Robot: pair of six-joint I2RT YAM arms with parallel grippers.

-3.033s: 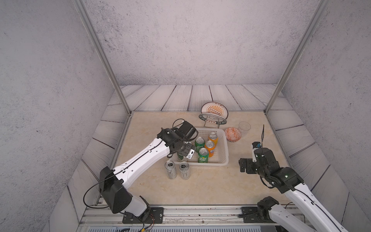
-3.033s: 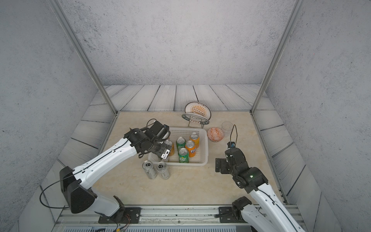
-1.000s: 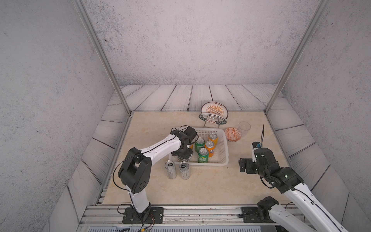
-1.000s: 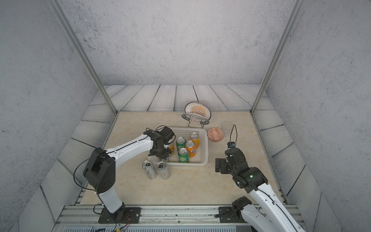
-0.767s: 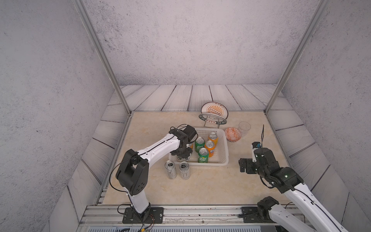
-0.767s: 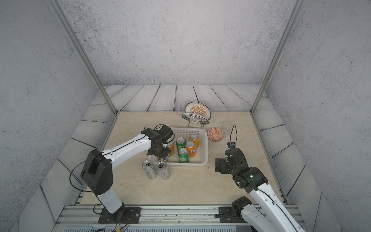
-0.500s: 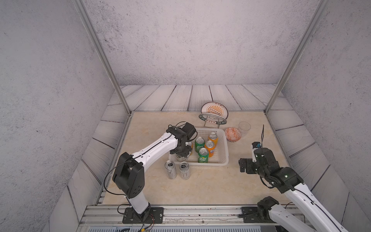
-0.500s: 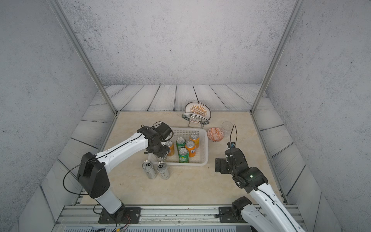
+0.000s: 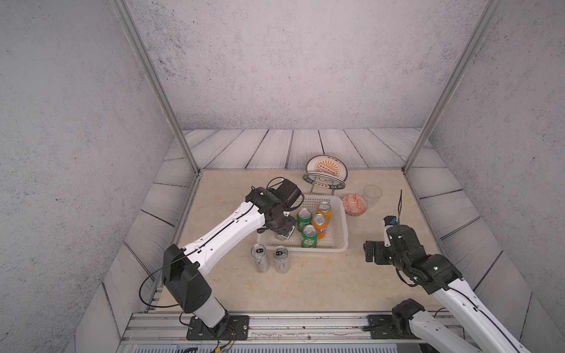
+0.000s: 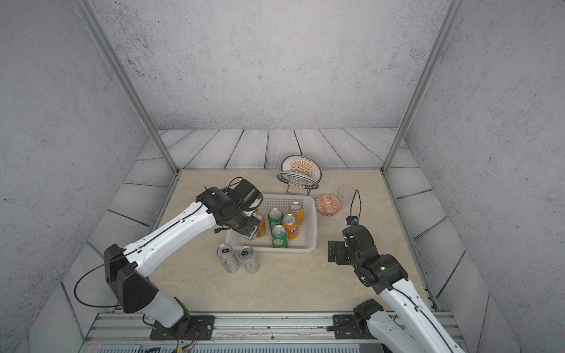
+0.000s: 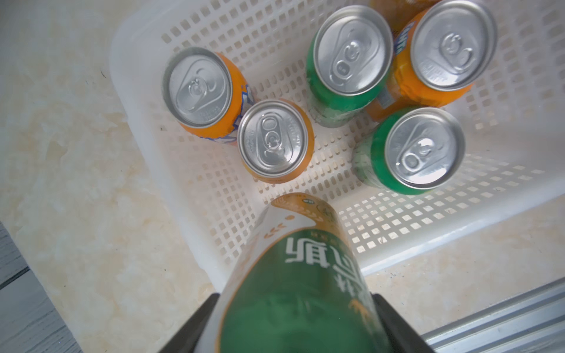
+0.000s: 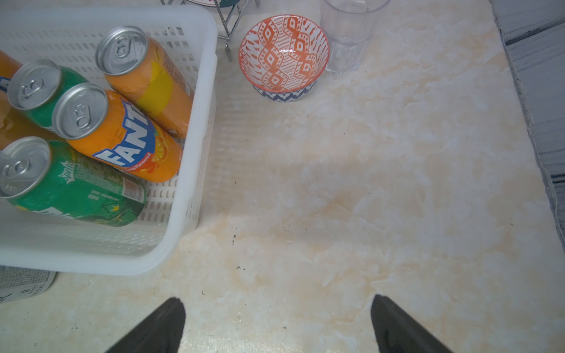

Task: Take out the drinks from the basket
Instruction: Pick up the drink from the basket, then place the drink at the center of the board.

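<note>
Drinks update: the green can with the gold band (image 11: 293, 269) is clamped in the left gripper (image 11: 295, 305), held over the corner of the white basket (image 9: 330, 247) nearest that arm. Four orange cans (image 11: 195, 88) and two green cans (image 11: 351, 52) stand inside it. Two slim silver cans (image 9: 259, 255) stand on the table (image 12: 367, 183) just in front of the basket. The right gripper (image 12: 275, 327) hovers beside the basket, jaws wide apart, holding nothing.

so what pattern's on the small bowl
Bowl: orange-red diamonds inside, blue zigzag base; right wrist view.
</note>
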